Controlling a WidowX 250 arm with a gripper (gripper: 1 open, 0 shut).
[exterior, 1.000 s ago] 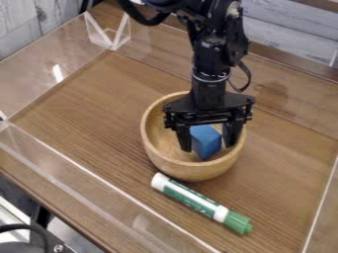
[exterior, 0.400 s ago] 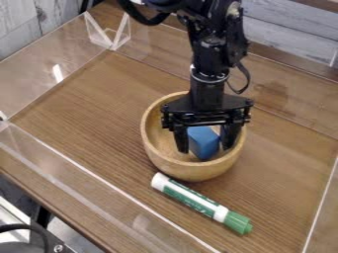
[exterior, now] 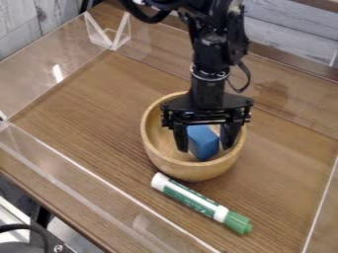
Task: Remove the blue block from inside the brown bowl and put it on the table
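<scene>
"Where is your claw?" "Over the bowl, center right of the frame, fingers drawn in close." "And your blue block?" "Inside the bowl, between your fingers; I cannot tell whether they touch it."

We find a brown desk with visible wood grain running across its top. Along its left side we note a clear panel, through which a pale surface shows. At the upper left corner we record a whitish, finely striped surface; its nature we cannot determine. A small clear, angular piece stands near the far edge. We observe soft light, with a pale sheen toward the left.
</scene>
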